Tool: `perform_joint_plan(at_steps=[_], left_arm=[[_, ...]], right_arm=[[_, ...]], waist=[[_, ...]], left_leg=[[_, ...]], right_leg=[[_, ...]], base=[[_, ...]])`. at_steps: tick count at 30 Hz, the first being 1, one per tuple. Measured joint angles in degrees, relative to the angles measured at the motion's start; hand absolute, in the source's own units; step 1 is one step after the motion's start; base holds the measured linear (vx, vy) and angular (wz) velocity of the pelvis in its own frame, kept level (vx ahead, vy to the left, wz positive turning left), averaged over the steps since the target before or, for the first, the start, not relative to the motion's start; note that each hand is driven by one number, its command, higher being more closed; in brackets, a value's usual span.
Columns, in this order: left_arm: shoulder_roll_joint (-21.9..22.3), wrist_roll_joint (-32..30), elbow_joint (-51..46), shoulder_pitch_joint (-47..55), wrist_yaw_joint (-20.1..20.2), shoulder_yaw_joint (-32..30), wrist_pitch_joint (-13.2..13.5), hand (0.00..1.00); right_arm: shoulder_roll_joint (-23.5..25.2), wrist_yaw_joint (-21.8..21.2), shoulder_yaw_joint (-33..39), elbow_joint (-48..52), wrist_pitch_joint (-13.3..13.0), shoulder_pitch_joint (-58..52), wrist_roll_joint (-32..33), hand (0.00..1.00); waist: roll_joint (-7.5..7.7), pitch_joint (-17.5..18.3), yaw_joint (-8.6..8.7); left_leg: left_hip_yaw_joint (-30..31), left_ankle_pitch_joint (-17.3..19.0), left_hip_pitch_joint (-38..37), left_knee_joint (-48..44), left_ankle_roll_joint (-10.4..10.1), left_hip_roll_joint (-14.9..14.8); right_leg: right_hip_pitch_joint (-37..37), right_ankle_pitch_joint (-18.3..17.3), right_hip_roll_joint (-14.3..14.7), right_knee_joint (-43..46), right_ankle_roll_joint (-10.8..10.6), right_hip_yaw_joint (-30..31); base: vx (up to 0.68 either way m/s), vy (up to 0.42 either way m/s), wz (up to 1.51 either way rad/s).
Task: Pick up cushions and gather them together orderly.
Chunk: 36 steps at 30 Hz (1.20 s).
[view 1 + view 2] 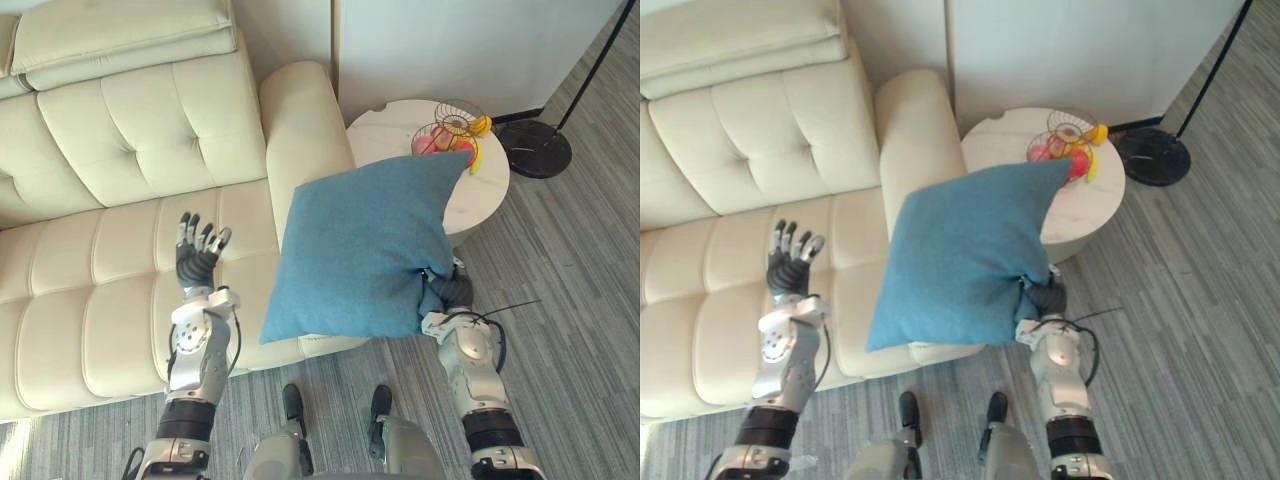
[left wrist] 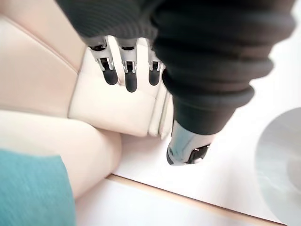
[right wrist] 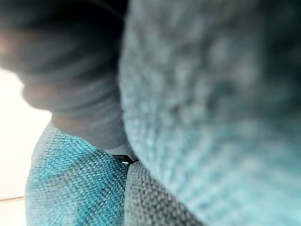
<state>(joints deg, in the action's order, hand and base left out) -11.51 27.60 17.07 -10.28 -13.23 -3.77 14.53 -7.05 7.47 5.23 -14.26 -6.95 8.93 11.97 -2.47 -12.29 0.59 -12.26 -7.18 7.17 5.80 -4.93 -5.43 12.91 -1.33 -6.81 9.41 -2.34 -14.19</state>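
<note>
The right hand (image 1: 452, 290) has its fingers clenched on a lower corner of the blue cushion (image 1: 365, 245), held up before the armrest of the cream sofa (image 1: 110, 250). The left hand (image 1: 197, 255) hovers over the seat, fingers straight and spread

**Desk:** What's on your feed?

**Operator:** My left arm (image 1: 197, 352) and right arm (image 1: 470, 365), silver-grey, in rounded metal sections with black bands. A dark ribbed cover (image 2: 211, 56) wraps the palm of my left hand (image 1: 197, 252), and its silver fingers (image 2: 130, 77) are dark-tipped. My right hand (image 1: 452, 290) shows dark.
</note>
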Motion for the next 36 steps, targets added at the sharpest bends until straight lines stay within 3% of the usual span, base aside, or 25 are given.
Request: perform_joint_plan(at_steps=[7, 14, 20, 21, 29, 36], left_arm=[[0.4, -4.0, 12.5, 0.6, 4.7, 5.8, -3.9, 0.00], [3.4, -7.3, 18.7, -5.5, 4.4, 12.1, -4.1, 0.00], [1.6, -7.2, 19.9, -12.0, 3.3, 13.3, -3.9, 0.00], [1.5, -7.2, 19.9, -12.9, 3.2, 13.5, -3.9, 1.00], [1.5, -4.2, 18.4, -15.9, 0.7, 15.5, -3.5, 1.00], [1.5, 4.1, 10.8, -16.1, -0.6, 17.7, -1.2, 1.00]], right_arm=[[0.0, -1.0, 0.3, 0.2, -0.5, -0.6, 1.8, 1.00], [0.5, -0.1, -1.6, -0.3, -1.7, 1.5, 2.7, 1.00], [2.0, 1.8, -2.3, -0.3, -3.3, 5.8, 4.1, 1.00], [2.2, 2.3, -2.5, -0.3, -3.6, 6.4, 4.3, 1.00], [2.3, 4.4, -2.7, -0.3, -4.0, 6.8, 4.3, 1.00], [2.2, 5.1, -2.7, -0.3, -4.0, 6.7, 4.4, 1.00]], waist=[[1.01, 0.1, 0.06], [2.43, -1.3, 0.08], [3.97, -5.4, -0.09], [3.95, -5.9, -0.10], [4.17, -6.9, -0.66], [4.17, -7.0, -0.95]], left_leg=[[0.3, 0.1, 4.0, -0.9, 0.1, 0.0], [0.0, 0.3, 7.5, -3.5, 0.5, -0.3], [-0.5, 1.3, 11.7, -7.1, 0.2, -0.9], [-0.7, 1.3, 12.2, -7.1, 0.2, -0.9], [-1.1, 1.5, 13.9, -9.0, 0.2, -1.3], [-1.2, 2.8, 14.8, -12.0, 0.6, -1.8]], right_leg=[[3.6, 0.3, -0.1, 0.3, 0.1, -0.2], [7.4, 0.3, -0.3, 2.8, 0.2, 0.9], [11.6, 0.4, -0.4, 5.2, 0.4, 2.1], [12.2, 0.6, -0.3, 5.2, 0.5, 2.2], [13.2, 1.6, -0.1, 5.1, 1.4, 2.6], [12.8, 1.8, -0.1, 5.1, 1.4, 2.6]], base=[[0.01, 0.000, 0.02], [-0.01, -0.011, -0.04], [-0.10, -0.019, -0.07], [-0.08, -0.017, -0.08], [-0.01, -0.007, -0.03], [0.02, 0.003, -0.01]])
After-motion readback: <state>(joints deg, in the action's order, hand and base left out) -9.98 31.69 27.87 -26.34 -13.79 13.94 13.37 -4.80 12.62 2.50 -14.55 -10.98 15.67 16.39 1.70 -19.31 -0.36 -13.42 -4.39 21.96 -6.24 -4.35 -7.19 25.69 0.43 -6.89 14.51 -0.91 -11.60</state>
